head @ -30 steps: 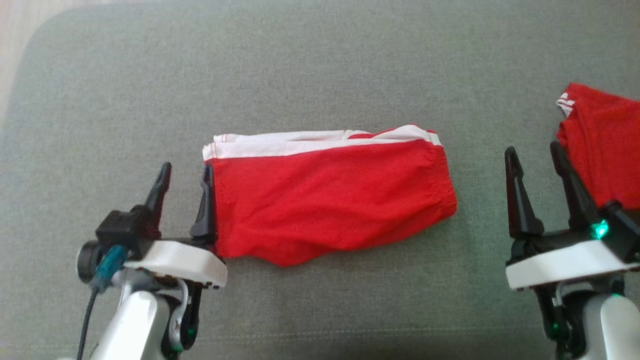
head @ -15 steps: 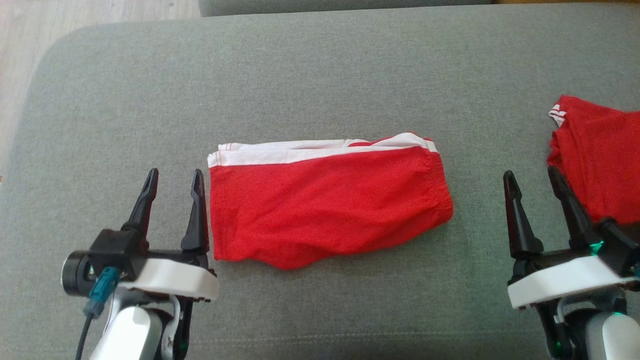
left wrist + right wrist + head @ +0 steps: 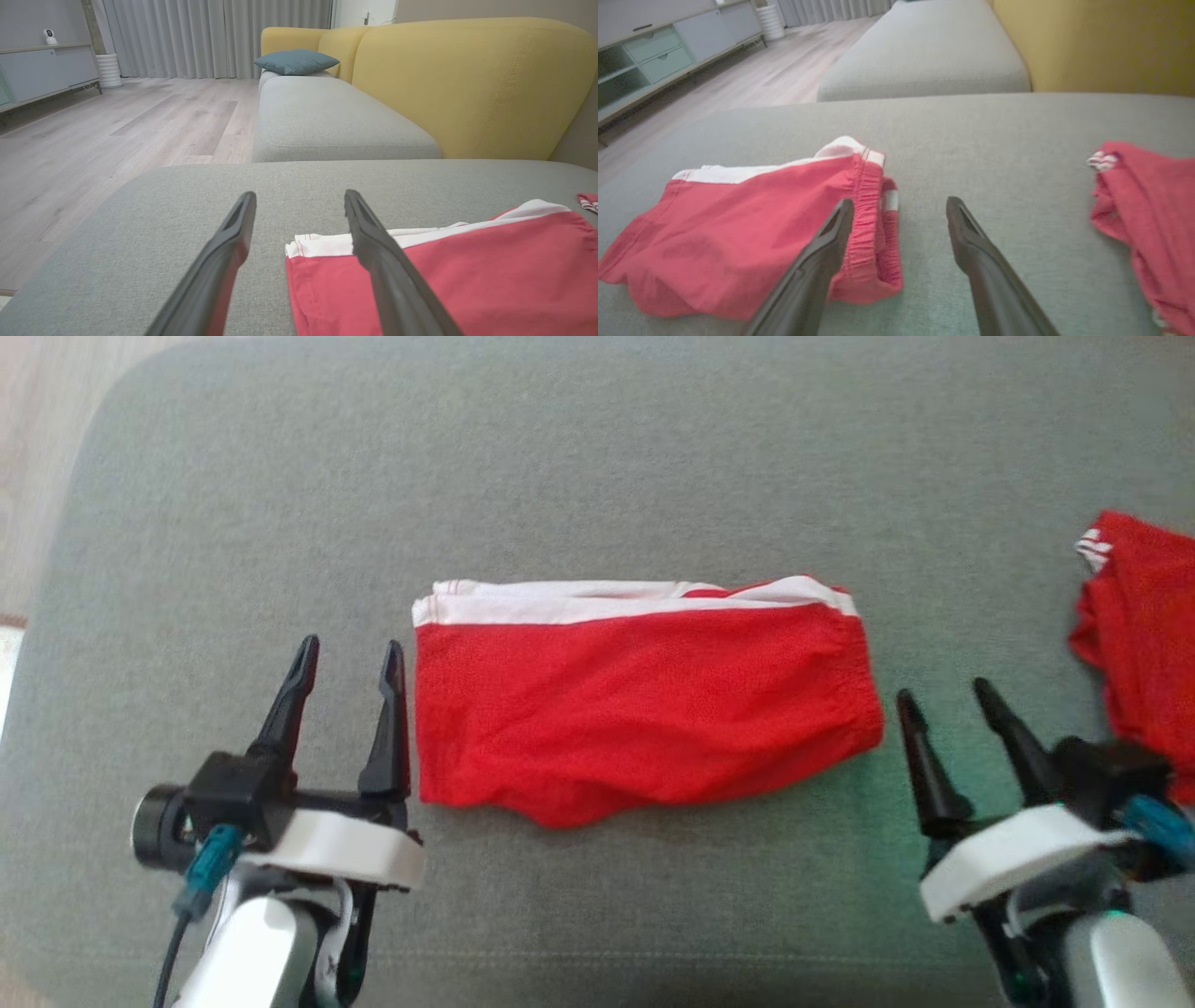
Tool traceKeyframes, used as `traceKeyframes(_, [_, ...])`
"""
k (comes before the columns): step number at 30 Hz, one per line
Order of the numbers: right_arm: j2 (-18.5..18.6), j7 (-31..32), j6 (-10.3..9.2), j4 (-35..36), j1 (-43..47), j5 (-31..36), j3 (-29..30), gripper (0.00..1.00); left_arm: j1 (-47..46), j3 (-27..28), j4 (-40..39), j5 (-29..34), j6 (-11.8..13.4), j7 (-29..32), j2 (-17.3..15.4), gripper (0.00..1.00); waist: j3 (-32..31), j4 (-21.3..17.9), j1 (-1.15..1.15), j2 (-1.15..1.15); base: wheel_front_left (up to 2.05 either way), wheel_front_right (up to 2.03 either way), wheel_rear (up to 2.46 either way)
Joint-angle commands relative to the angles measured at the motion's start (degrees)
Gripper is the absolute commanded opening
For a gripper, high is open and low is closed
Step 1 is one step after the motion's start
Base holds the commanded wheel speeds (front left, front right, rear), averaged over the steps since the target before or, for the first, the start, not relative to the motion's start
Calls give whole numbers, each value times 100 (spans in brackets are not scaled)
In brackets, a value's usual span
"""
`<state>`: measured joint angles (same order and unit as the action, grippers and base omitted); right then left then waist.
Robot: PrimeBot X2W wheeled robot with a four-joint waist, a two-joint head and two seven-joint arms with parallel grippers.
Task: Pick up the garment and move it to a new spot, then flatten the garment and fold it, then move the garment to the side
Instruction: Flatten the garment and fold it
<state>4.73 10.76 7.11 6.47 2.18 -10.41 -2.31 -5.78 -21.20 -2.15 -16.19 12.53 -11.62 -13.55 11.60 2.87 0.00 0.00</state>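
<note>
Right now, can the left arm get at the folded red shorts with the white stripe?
Probably yes: the left arm holds its jaws open just beside the near edge of the folded red-and-white shorts, bare grey fabric cushion between, nothing in the way.

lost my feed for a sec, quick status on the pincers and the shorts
Left pincer open, empty, left of shorts. Right pincer open, empty, right of them. Shorts folded on cushion. Second red garment far right, apart.

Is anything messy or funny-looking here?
A little. The folded shorts lie neatly on the gray cushion, though their near edge bulges unevenly. The other red garment, at the right, is folded too.
</note>
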Motion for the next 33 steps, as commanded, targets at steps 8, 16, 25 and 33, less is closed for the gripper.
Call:
traceKeyframes(8, [317, 358, 37, -851, -1078, -133, -503, 100, -587, 106, -42, 44, -73, -144, 96, 100, 526, 382, 0, 0, 0, 0, 0])
traceKeyframes(16, [390, 735, 37, -1621, -1474, -314, -499, 100, -768, 27, 111, 72, -126, -242, 203, 100, 725, 511, 0, 0, 0, 0, 0])
traceKeyframes(25, [466, 1030, 37, -1712, -1462, -727, -602, 0, -834, 34, 219, 80, -153, -298, 240, 100, 712, 451, 0, 0, 0, 0, 0])
traceKeyframes(33, [760, 853, 37, -1397, -1096, -973, -233, 0, -773, 47, 250, 86, -143, -316, 213, 100, 520, 252, 0, 0, 0, 0, 0])
